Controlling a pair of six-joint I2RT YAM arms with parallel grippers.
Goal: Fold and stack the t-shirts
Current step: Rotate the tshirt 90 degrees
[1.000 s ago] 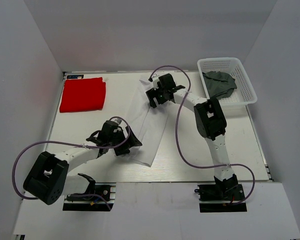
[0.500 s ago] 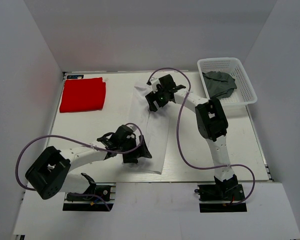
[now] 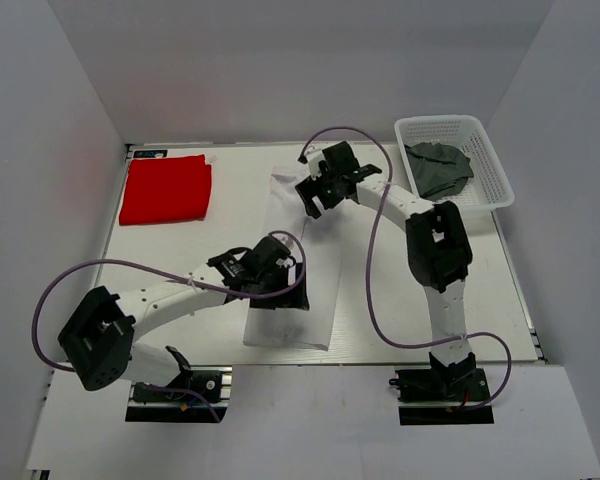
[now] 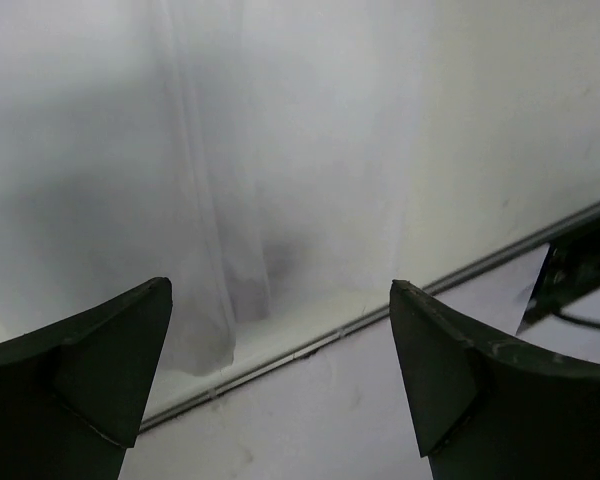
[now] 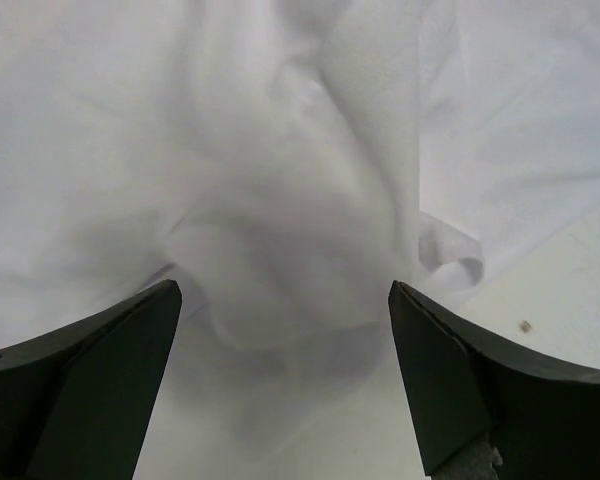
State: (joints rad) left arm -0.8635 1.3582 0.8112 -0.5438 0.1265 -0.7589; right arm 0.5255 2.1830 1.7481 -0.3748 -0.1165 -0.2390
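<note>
RISK: judged thin, limp, wrinkled cloth liable to bunch or unfold if pinched through one layer only | GRIP: found left gripper (image 3: 280, 285) and right gripper (image 3: 318, 192) wide open, holding nothing | POSITION: located white t-shirt (image 3: 320, 270) as long strip beneath both; red t-shirt (image 3: 166, 188) folded far left; grey-green t-shirt (image 3: 438, 168) crumpled in white plastic lattice basket (image 3: 440, 130)

No writing can be read in any view.
A small dark strip (image 3: 150, 153) at the far left corner of the table (image 3: 160, 250) may be a label or sticker, but it is too small and blurred to make out any letters.
</note>
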